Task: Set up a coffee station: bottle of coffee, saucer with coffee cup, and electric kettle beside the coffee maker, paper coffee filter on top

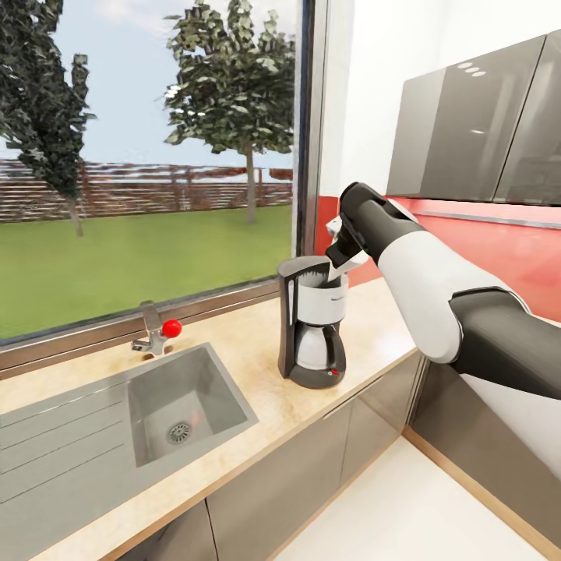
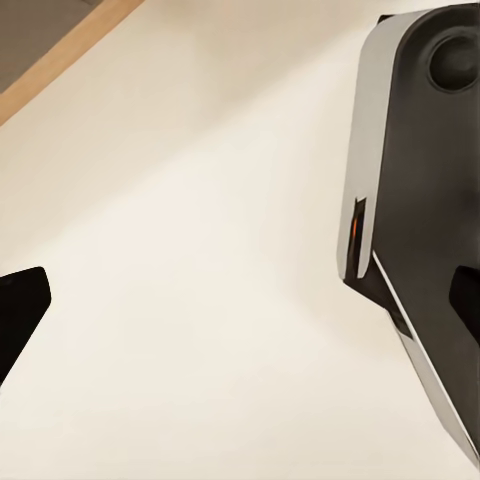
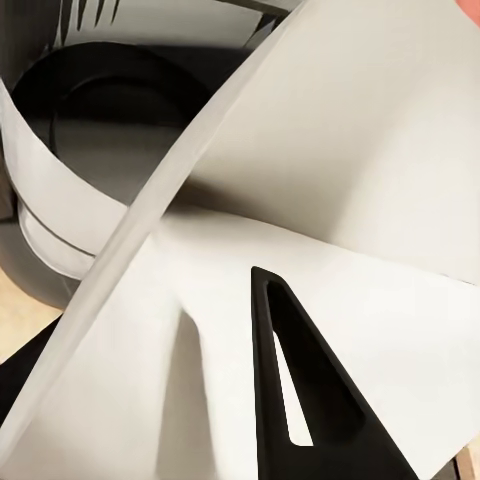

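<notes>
So we're on the filter step: right gripper is pinched on the paper coffee filter, hovering right above the coffee maker. Next, lower and release, I'd say. Left gripper's fingers are spread, nothing held.

- A large window fills the wall behind the sink, showing lawn, trees, a wooden slatted fence and pale daylight sky.
- A steel tap with a red knob stands just behind the sink, below the window sill.
- To the right of the sink, a red backsplash runs under glossy grey wall cupboards.
- Below the sink sit grey cabinet fronts, with pale floor beyond.
</notes>
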Tool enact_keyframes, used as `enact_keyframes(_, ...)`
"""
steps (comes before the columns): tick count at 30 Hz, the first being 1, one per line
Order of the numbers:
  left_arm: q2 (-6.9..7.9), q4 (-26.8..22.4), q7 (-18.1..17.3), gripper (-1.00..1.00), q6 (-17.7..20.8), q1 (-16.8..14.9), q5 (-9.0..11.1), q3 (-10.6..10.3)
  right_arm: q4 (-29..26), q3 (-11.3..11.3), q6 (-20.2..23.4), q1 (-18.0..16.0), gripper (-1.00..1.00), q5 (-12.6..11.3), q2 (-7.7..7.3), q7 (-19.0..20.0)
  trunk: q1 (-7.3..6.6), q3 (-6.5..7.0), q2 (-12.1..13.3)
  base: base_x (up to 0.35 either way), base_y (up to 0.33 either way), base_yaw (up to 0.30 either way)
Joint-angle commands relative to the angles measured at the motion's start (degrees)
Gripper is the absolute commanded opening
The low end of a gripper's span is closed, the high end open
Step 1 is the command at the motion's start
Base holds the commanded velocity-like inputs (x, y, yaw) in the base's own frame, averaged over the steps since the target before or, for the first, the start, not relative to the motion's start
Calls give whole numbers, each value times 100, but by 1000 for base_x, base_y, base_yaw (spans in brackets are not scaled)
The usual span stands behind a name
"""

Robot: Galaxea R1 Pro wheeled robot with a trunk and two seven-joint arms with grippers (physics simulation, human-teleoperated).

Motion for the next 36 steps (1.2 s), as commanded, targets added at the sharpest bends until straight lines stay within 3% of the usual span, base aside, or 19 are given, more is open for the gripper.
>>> enact_keyframes(1, 0, -6, 0, 100, -7, 4, -15, 42, 12, 22, 10, 0, -100, 52, 0, 56, 2, -1, -2, 0, 0, 0)
enact_keyframes(8, -1, 56, -9, 100, -8, 4, -13, 42, 224, 23, 10, 2, -100, 70, 0, 55, 2, -1, -2, 7, 2, 0)
enact_keyframes(36, -8, 58, -9, 100, -10, 3, -18, 42, 224, 20, 10, 122, -100, 71, 0, 46, 2, -1, -2, 35, 27, 0)
